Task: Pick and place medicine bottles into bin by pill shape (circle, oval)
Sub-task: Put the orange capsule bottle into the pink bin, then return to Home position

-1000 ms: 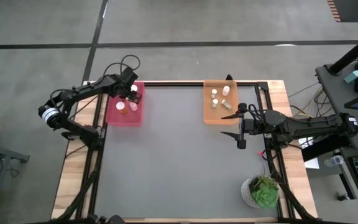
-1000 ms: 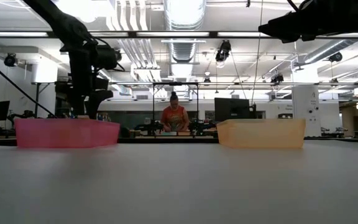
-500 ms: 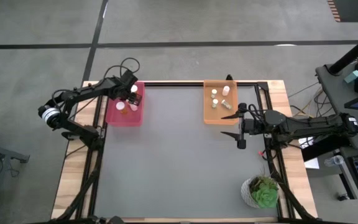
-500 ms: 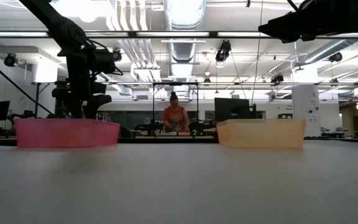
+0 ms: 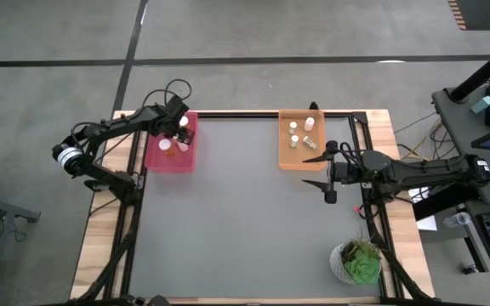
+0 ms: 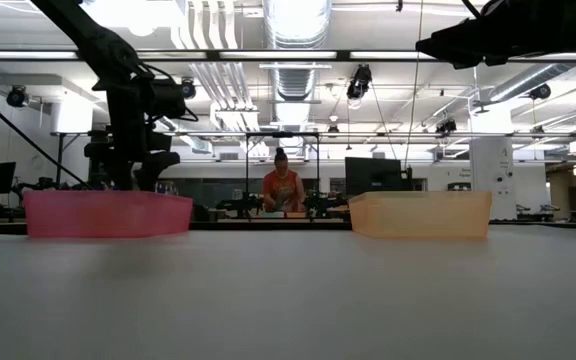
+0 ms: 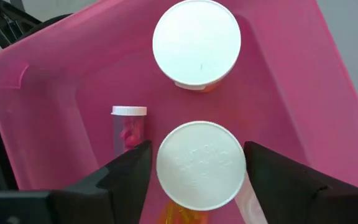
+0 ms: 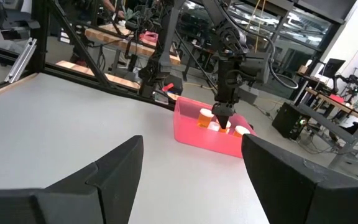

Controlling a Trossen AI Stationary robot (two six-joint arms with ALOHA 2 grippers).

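My left gripper (image 7: 197,186) is open over the pink bin (image 5: 153,155) at the table's far left. Its fingers stand on either side of a white-capped orange bottle (image 7: 201,165) that stands upright in the bin. A second white-capped bottle (image 7: 196,42) stands beside it, and a small vial (image 7: 128,127) lies on the bin floor. The orange bin (image 5: 284,161) at the far right holds several small bottles (image 5: 294,128). My right gripper (image 5: 313,172) hovers open and empty just near of the orange bin. My left gripper's fingers (image 7: 129,171) flank the cap (image 7: 166,163) of the upright bottle from above, pointing down. Whether they touch the cap, I cannot tell.
A green plant in a white pot (image 5: 360,262) stands at the table's near right corner. The grey mat (image 5: 245,221) between the bins and the near edge is bare. A person (image 6: 281,190) sits far behind the table.
In the low view my left gripper has opened over the pink bin and shifted slightly toward the table's left edge. It has kept still for the last half second.
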